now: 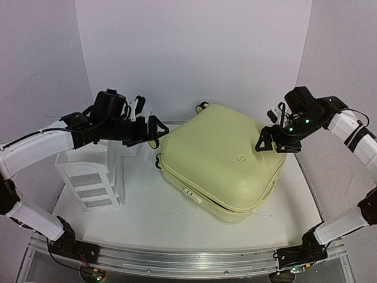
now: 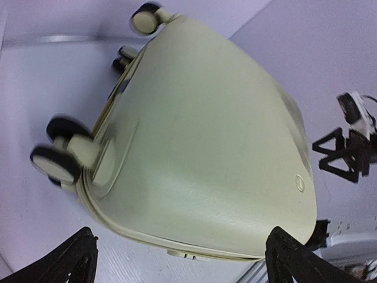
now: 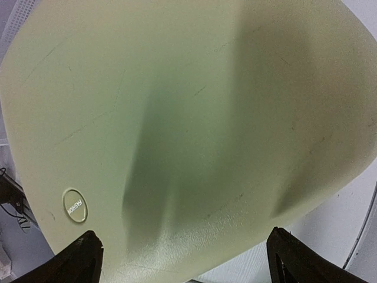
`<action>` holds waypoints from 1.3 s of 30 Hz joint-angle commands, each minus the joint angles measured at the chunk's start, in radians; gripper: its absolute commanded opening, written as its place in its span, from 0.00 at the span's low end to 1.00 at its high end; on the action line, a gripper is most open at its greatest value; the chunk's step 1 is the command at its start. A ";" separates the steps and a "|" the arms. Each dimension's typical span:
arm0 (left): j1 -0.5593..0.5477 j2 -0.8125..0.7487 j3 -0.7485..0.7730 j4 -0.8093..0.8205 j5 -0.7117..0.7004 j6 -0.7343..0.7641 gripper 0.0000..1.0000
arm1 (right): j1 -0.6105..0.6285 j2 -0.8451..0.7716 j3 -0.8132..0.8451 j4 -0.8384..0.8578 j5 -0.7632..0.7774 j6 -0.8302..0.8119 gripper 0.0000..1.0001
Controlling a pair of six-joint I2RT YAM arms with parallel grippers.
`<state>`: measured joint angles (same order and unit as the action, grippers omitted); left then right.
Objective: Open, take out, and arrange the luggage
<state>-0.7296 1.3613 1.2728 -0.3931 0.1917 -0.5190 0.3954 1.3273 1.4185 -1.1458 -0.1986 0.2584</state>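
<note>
White table (image 1: 147,230) under white walls; a plastic drawer unit (image 1: 88,177) stands below the left gripper (image 1: 159,134), whose fingers are spread wide and hold nothing; just right of it the pale-yellow suitcase (image 1: 221,159) lies flat and zipped shut, its long axis diagonal, its wheels (image 2: 56,159) facing that gripper; the right gripper (image 1: 265,142) hovers at its opposite end, likewise wide and empty.
</note>
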 commanded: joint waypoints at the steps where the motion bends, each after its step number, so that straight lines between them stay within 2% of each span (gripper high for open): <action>1: 0.008 0.036 -0.079 0.120 -0.079 -0.505 0.99 | 0.011 0.008 0.034 0.080 0.034 -0.008 0.98; 5: 0.014 0.123 0.003 0.095 -0.096 -0.618 1.00 | 0.008 0.030 0.060 0.070 0.190 -0.014 0.98; 7: 0.015 0.149 0.019 0.096 -0.141 -0.676 1.00 | -0.029 0.061 0.101 0.079 0.193 -0.030 0.98; 12: 0.015 0.234 0.066 0.098 -0.138 -0.765 0.99 | -0.235 0.304 0.356 0.079 -0.082 0.009 0.98; 17: 0.015 0.365 0.145 0.096 -0.045 -0.743 0.99 | -0.280 0.595 0.634 0.059 -0.174 -0.021 0.98; 20: 0.013 0.445 0.220 0.091 -0.006 -0.660 0.96 | -0.295 0.675 0.677 0.045 -0.253 0.006 0.98; 23: 0.013 0.526 0.329 0.062 0.046 -0.556 0.92 | -0.296 0.650 0.586 0.044 -0.260 0.019 0.98; 25: 0.012 0.571 0.389 0.055 0.058 -0.487 0.90 | -0.300 0.573 0.462 0.051 -0.288 0.014 0.98; 30: 0.011 0.718 0.594 0.023 0.060 -0.344 0.88 | -0.335 0.258 0.008 0.223 -0.347 0.124 0.98; 33: 0.010 0.848 0.772 0.007 0.152 -0.305 0.88 | -0.337 0.078 -0.189 0.279 -0.345 0.195 0.98; 36: 0.009 0.938 0.920 -0.023 0.204 -0.282 0.88 | -0.339 -0.035 -0.276 0.268 -0.217 0.162 0.98; 39: 0.009 0.900 0.922 -0.043 0.156 -0.180 0.94 | -0.342 -0.045 -0.208 0.135 -0.084 0.072 0.98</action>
<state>-0.6716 2.2879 2.1399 -0.4156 0.2417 -0.8345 0.0246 1.2869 1.1736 -0.8669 -0.3511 0.3698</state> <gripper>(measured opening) 0.907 0.983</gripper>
